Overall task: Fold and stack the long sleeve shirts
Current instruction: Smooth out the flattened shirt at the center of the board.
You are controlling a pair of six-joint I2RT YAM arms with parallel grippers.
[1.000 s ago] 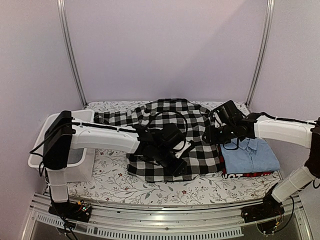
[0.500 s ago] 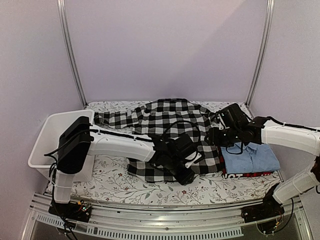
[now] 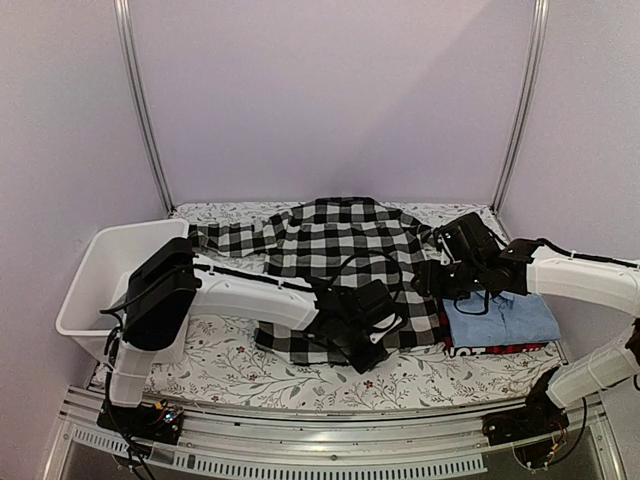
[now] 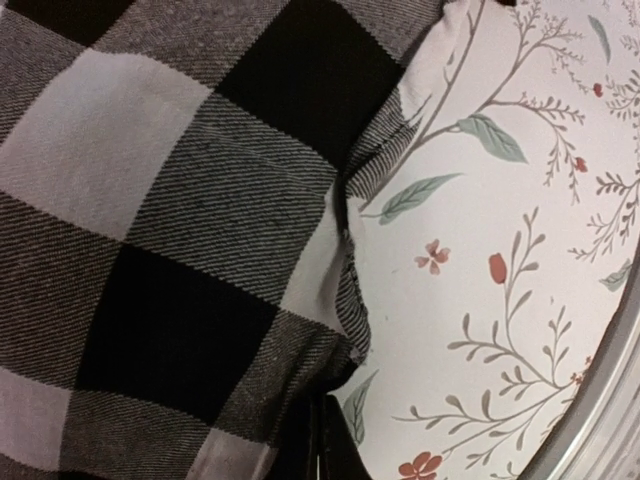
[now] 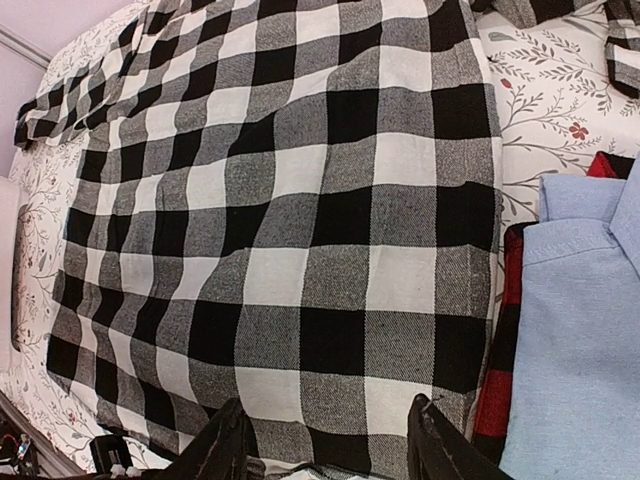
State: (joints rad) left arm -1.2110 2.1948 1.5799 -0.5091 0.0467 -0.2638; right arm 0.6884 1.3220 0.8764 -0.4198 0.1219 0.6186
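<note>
Fingers of the left gripper [image 3: 366, 352] are pressing together at the checked shirt's [image 5: 300, 200] near hem; whether cloth is lying between them is hidden. Fingers of the right gripper [image 5: 330, 445] are standing apart above that shirt, the blue shirt [image 5: 585, 330] lying to their right.

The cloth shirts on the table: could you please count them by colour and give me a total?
Black-and-white checked cloth shirt: 1
Light blue collared cloth shirt: 1
Red-and-black cloth shirt: 1
Total: 3
</note>
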